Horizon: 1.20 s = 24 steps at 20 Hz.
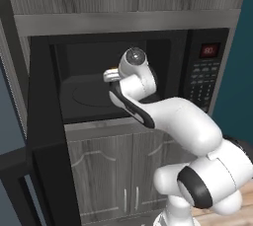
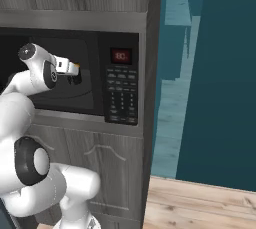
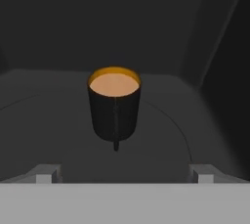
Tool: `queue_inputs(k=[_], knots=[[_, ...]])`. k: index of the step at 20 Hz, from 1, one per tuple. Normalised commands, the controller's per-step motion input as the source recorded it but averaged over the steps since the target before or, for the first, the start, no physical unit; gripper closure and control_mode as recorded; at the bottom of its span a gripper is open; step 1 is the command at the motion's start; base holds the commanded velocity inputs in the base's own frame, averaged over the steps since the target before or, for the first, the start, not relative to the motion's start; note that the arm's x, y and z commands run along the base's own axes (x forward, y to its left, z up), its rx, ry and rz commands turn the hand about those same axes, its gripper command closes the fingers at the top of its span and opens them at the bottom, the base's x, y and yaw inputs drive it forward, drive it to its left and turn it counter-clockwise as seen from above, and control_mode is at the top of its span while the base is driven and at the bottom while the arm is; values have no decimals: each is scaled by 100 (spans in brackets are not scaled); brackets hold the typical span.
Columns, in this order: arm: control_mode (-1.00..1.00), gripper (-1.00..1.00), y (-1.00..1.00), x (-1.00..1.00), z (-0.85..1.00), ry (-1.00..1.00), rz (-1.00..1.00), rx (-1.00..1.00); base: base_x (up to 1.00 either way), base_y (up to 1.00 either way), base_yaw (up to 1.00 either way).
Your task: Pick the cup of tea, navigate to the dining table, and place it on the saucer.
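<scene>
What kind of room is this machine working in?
Most likely a kitchen: an open microwave with a keypad is built into grey wooden cabinets, and a cup of tea sits inside it.

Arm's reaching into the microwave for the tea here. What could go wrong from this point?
The cup is full nearly to the rim, so a tilted or jerky lift could spill tea. Its handle points straight at the open end effector, which may hit it and push the cup back on the turntable. The microwave cavity is tight around the wrist, so withdrawing could clip the frame.
</scene>
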Motion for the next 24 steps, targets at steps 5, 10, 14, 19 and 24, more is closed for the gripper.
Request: queue_inputs(k=[5,10,14,19,24], knots=[[-100,-100,1,31,-15,2,0,0,0,0,0],[-100,-100,1,17,-17,1,0,0,0,0,0],[-100,-100,1,9,-16,2,0,0,0,0,0],[-100,-100,0,8,-12,1,0,0,0,0,0],[-100,-100,5,13,-12,0,0,0,0,0,0]])
